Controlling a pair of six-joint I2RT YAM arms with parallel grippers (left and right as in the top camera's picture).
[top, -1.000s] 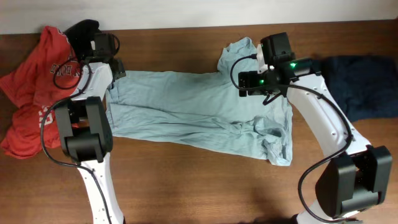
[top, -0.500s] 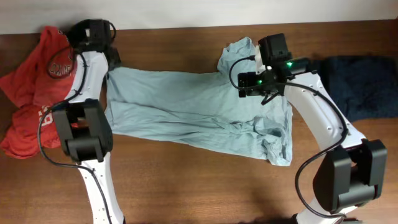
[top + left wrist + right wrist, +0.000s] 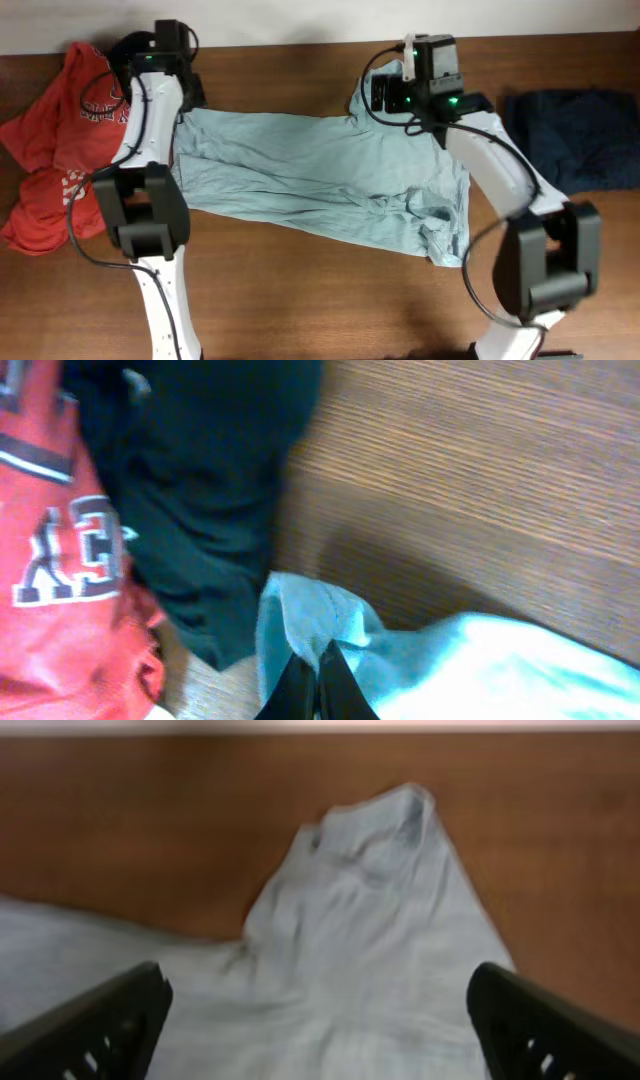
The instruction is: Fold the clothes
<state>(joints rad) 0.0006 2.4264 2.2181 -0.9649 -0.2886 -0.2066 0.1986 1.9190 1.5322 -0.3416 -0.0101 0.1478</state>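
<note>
A pale grey-blue T-shirt (image 3: 310, 170) lies spread across the middle of the wooden table, wrinkled and bunched at its right end. My left gripper (image 3: 190, 98) is at the shirt's far left corner. In the left wrist view the fingers (image 3: 318, 682) are shut on a fold of the pale fabric (image 3: 300, 610). My right gripper (image 3: 382, 97) hovers over the shirt's far right sleeve (image 3: 378, 82). In the right wrist view its fingers (image 3: 320, 1025) are wide open and empty above the shirt (image 3: 360, 910).
Red tees with white lettering (image 3: 50, 130) are heaped at the left edge, with a black garment (image 3: 135, 50) on top; both also show in the left wrist view (image 3: 60, 560), (image 3: 200, 470). A navy garment (image 3: 575, 135) lies at the right.
My left gripper has moved toward the far edge, pulling the shirt's left corner with it. My right gripper has moved back and left, from the shirt's body to above the sleeve.
</note>
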